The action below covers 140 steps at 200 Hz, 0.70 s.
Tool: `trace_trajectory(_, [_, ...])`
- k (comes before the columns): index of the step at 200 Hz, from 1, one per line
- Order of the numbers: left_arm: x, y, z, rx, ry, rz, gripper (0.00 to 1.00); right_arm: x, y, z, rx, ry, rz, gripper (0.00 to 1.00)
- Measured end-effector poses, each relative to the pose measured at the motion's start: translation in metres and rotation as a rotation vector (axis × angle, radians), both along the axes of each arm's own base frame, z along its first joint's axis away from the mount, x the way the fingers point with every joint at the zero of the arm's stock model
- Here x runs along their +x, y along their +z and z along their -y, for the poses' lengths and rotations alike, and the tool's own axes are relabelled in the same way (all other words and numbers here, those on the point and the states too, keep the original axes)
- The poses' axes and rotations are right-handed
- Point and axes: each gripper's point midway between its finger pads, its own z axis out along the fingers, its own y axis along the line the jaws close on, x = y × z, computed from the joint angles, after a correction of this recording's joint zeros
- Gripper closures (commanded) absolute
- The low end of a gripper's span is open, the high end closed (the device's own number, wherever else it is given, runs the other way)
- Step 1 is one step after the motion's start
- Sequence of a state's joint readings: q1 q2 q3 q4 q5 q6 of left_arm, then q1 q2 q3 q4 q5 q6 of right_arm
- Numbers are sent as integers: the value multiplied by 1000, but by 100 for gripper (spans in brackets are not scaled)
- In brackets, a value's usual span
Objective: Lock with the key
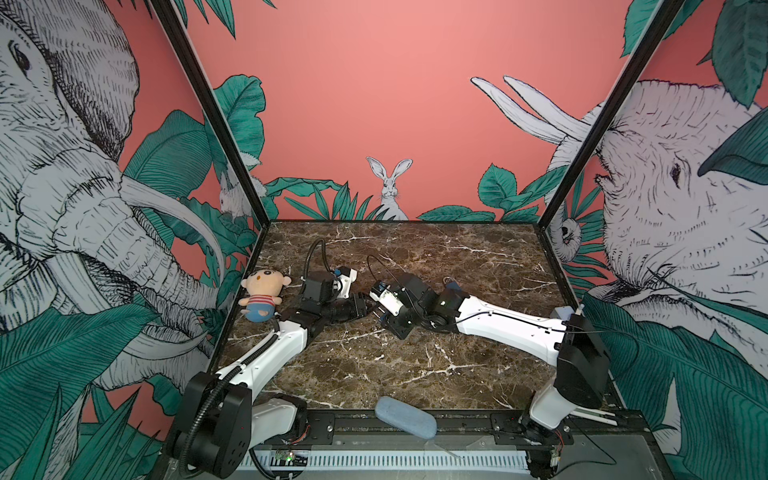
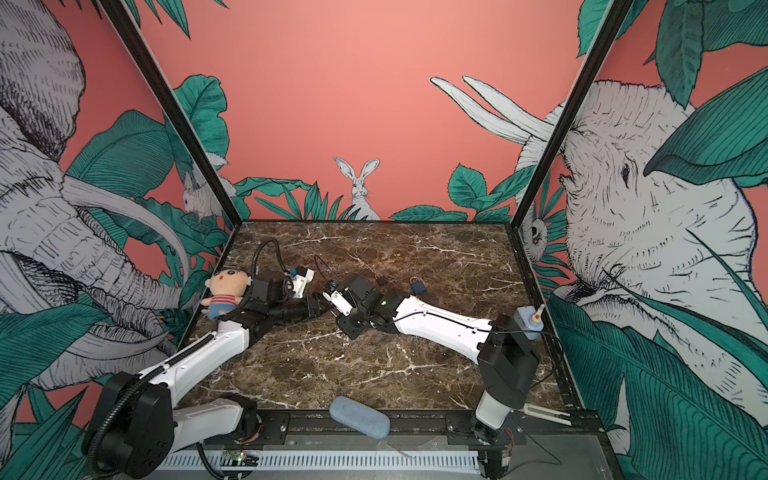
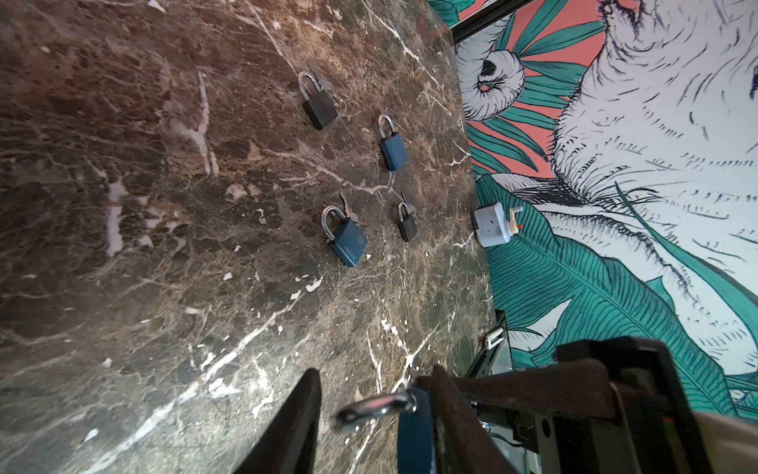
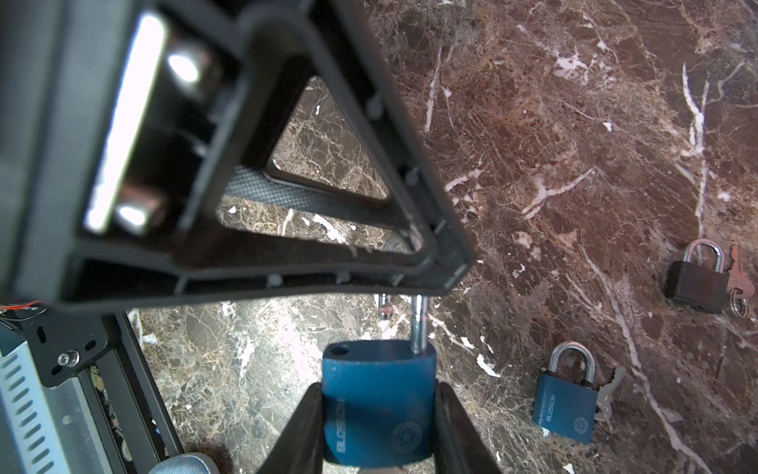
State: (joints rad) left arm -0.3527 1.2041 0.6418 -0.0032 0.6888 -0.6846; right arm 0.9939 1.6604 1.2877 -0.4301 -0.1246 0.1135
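Marble table [image 3: 123, 164] carries four padlocks [image 3: 346, 242] and a plush doll [image 1: 261, 296].

Brown marble table [image 2: 415, 249], 2 arms reaching in from the front corners. Left gripper [image 2: 318, 306] & right gripper [image 2: 336, 308] meet tip-to-tip near table ctr; right gripper holds a blue padlock. Plush doll [image 2: 226, 291] lies beside the left forearm. Blue padlock [image 2: 418, 286] and small dark padlock [image 2: 381, 281] lie just behind the right arm. Blue-grey case [image 2: 359, 422] on front edge. Pale blue box [image 2: 527, 321] at right edge.
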Motion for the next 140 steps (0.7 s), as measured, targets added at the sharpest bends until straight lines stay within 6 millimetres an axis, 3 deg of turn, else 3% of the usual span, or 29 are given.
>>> trace_trajectory(28, [0,3,3,-19,-17,4,60,-1,0,0,3,-2,-9,92])
trace_trajectory(61, [-1,2,3,-18,-19,4,74,3,-1,4,-1,-20,-20,92])
trace_trajectory(140, [-6,5,4,-26,-40,3,67,4,1,3,14,-20,-25,94])
